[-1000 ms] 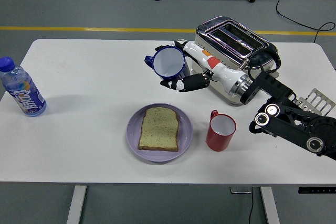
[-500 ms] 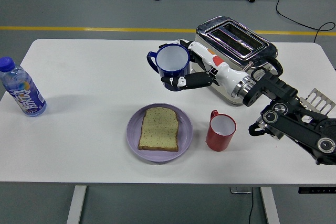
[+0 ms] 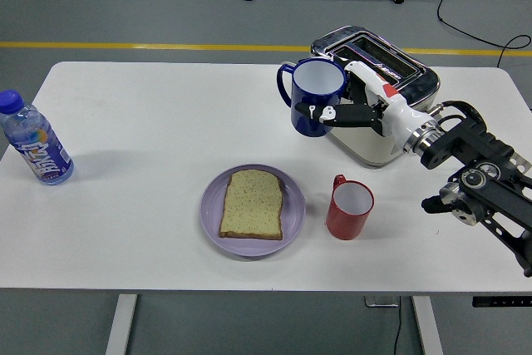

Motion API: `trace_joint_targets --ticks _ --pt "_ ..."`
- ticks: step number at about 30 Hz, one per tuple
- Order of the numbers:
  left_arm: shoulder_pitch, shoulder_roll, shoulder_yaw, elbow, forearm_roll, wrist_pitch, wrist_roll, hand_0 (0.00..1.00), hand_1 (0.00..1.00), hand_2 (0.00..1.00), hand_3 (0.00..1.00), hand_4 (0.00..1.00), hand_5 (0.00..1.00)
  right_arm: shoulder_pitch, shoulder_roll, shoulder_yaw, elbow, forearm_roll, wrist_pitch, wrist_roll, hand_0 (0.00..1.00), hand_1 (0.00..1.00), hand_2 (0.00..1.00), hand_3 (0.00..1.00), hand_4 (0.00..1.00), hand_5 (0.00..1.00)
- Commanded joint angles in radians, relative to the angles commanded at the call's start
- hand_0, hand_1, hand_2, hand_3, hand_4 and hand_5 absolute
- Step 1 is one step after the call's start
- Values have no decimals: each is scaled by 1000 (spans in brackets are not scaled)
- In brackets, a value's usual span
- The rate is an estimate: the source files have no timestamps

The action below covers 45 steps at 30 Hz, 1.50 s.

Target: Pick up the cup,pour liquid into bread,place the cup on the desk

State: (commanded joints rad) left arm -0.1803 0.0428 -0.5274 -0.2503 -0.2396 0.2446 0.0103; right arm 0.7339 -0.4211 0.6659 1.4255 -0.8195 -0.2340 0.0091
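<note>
The blue cup (image 3: 317, 95) is held upright in the air by the right hand (image 3: 349, 110), whose fingers are wrapped round its right side while the handle points left. A second ago it hung further left, tipped with its mouth leaning toward the camera; half a second ago it was nearly level, and now it stands straight and has shifted right, so that it sits just in front of the toaster (image 3: 374, 93) and overlaps it in this view. It is well clear of the bread (image 3: 252, 204), which lies flat on the purple plate (image 3: 212, 205) nearer the front edge of the worktop (image 3: 141, 114).

That move away from the bread, with the cup righted, suggests the pouring step is over or is being abandoned, and the arm is carrying the cup off to set it down; I cannot see any liquid on the bread to confirm a pour. No liquid shows in the white interior.

A red mug (image 3: 349, 208) stands just right of the plate, below the cup's present position, so the set-down spot has to avoid it and the toaster. A water bottle (image 3: 33, 140) stands at the far left. The left hand is not in view.
</note>
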Motion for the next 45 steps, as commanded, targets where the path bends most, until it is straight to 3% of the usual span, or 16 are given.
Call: trace_joint_targets --ticks 13,21,26,35,45 --pt "-2 -2 1 1 -5 -3 -3 690 756 773 611 396 998 -126 -66 178 45 14 4 -26 450 456 559 566 666 2" --pt "-5 -2 3 2 -5 -5 -5 690 756 773 611 396 998 -231 -101 295 79 -29 -26 -3 450 455 558 566 663 2" --pt "-7 -2 4 3 -8 -7 -6 690 756 773 611 396 998 -299 -109 349 78 -57 -54 32 450 454 558 566 661 2" --pt "-10 -4 2 4 -7 -8 -6 690 756 773 611 396 998 -425 -124 433 70 -104 -54 63 450 454 557 566 660 2" --pt "-12 -5 2 3 -7 -8 -5 690 756 773 611 396 998 -511 -122 488 39 -156 -59 123 452 454 558 566 659 2"
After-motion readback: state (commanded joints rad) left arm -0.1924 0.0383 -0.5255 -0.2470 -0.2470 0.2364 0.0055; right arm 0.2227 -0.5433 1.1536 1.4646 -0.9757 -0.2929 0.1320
